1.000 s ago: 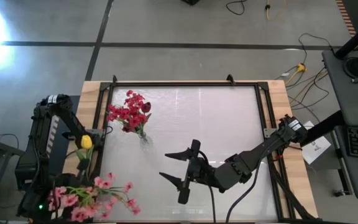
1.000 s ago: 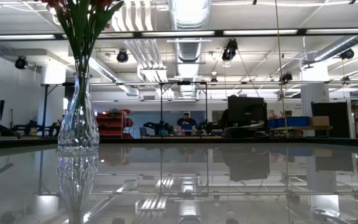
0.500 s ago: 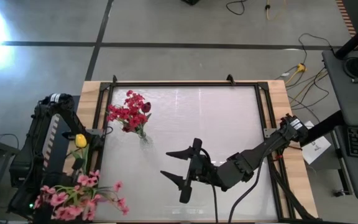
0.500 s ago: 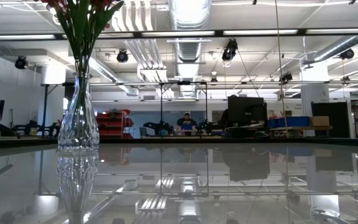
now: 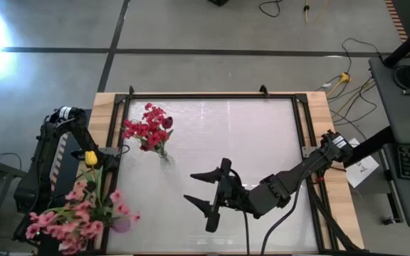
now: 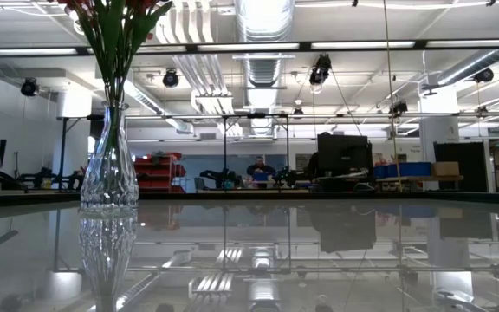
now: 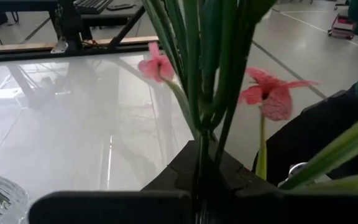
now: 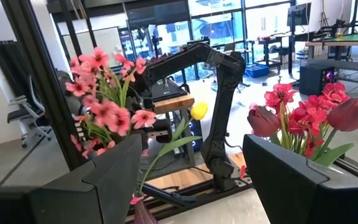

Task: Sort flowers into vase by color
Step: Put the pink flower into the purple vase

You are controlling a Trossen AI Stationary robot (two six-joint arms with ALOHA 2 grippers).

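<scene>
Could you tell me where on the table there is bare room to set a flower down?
The far right half of the table is bare, beyond the open right gripper. It is crowded at the left: the vase of red flowers, and the left gripper holding pink flowers.

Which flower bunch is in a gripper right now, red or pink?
The pink bunch, with one yellow tulip bud: the left gripper is shut on its stems off the table's left edge. The red bunch stands in the glass vase.
</scene>
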